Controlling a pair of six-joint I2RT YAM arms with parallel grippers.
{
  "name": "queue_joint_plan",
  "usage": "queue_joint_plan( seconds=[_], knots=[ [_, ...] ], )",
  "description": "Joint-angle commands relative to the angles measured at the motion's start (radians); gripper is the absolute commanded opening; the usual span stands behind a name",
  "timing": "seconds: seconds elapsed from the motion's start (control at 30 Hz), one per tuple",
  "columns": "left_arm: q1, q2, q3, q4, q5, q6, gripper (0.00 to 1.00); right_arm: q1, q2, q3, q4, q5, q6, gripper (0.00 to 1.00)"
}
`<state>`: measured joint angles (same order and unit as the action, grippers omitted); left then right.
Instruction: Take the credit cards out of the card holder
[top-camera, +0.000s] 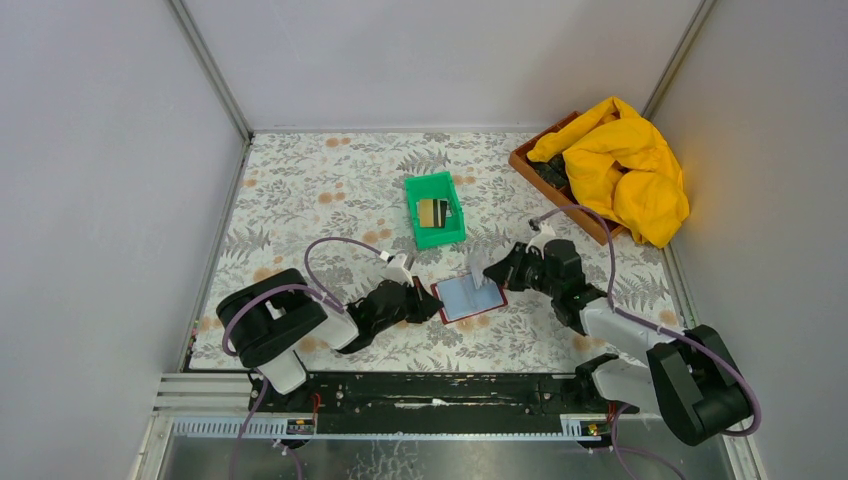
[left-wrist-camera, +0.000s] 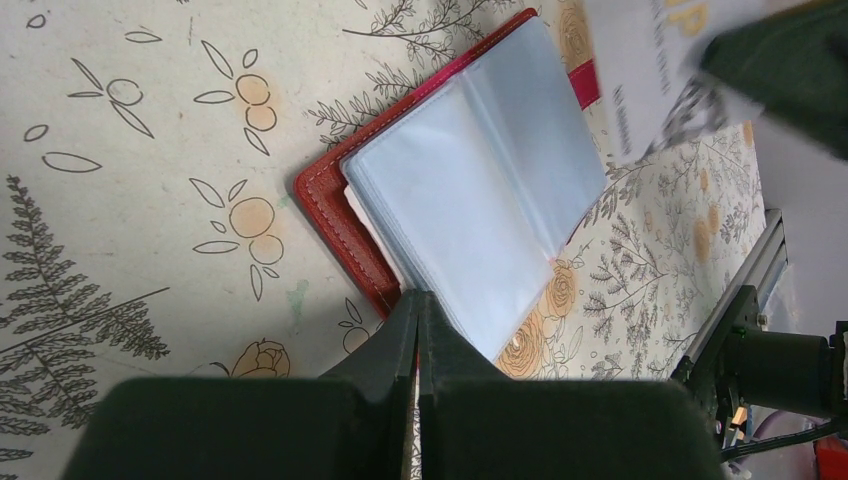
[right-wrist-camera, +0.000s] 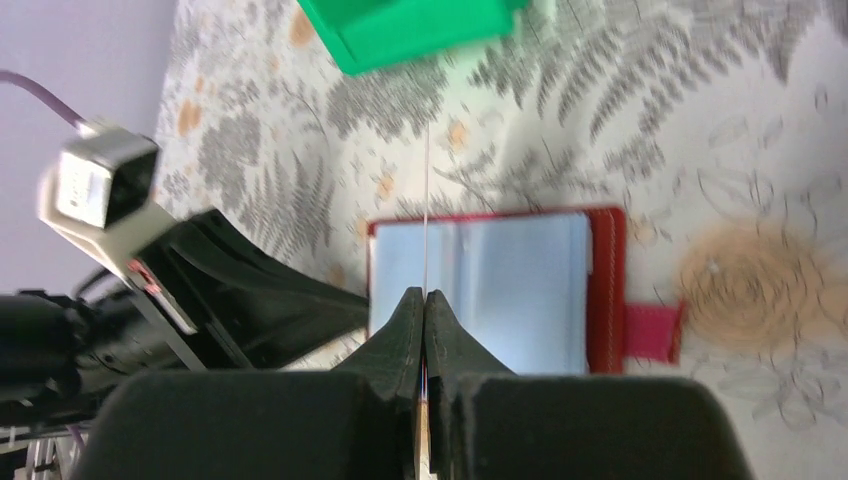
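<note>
**Top view.**
- The card holder lies open at centre frame, its pale sleeves facing up.
- The left gripper is at the holder's left edge, jaws together.
- The right gripper is just above the holder's upper right corner, clamped on one pale card that is already clear of the sleeves.
- The green bin is up and to the left of that gripper, close by. Two credit cards lie in it.
- Your right arm is the nearer one and the loaded one, so the carry is probably short.

**Left wrist view.**
- The left gripper has its fingers pressed together, tips on the near edge of the card holder.
- You cannot tell whether it pinches the cover or only pins it down.
- The card shows at upper right, off the sleeves.

**Right wrist view.**
- The right gripper is closed on the card.
- The card shows edge-on as a thin line running straight up the frame.
- That line points at the green bin along the top edge, so the bin lies dead ahead along the card's long axis.
- The card holder is below the fingertips at centre frame.
- None of these views shows whether any sleeve still holds a card.
</note>
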<state>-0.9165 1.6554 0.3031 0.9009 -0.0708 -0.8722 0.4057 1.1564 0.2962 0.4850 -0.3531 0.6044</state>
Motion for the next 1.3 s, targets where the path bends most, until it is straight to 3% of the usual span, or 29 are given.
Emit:
queue_joint_plan(
  seconds=[0.0, 0.17, 0.5, 0.7, 1.27],
  knots=[
    [-0.004, -0.012, -0.006, -0.039, 0.016, 0.035, 0.00, -0.003, 0.035, 0.137, 0.048, -0.039, 0.015, 0.00],
    [-0.004, -0.019, -0.012, -0.036, 0.024, 0.042, 0.00, -0.003, 0.196, 0.312, 0.119, -0.056, 0.042, 0.00],
    [0.004, -0.062, -0.014, -0.081, 0.043, 0.082, 0.00, -0.001, 0.604, 0.778, 0.023, 0.017, -0.042, 0.00],
    [0.021, -0.105, -0.022, -0.123, 0.034, 0.112, 0.00, 0.034, 0.783, 0.970, -0.062, 0.074, -0.090, 0.00],
    [0.039, -0.112, -0.046, -0.109, 0.042, 0.104, 0.00, 0.151, 0.935, 1.149, -0.221, 0.205, -0.200, 0.00]
  ],
)
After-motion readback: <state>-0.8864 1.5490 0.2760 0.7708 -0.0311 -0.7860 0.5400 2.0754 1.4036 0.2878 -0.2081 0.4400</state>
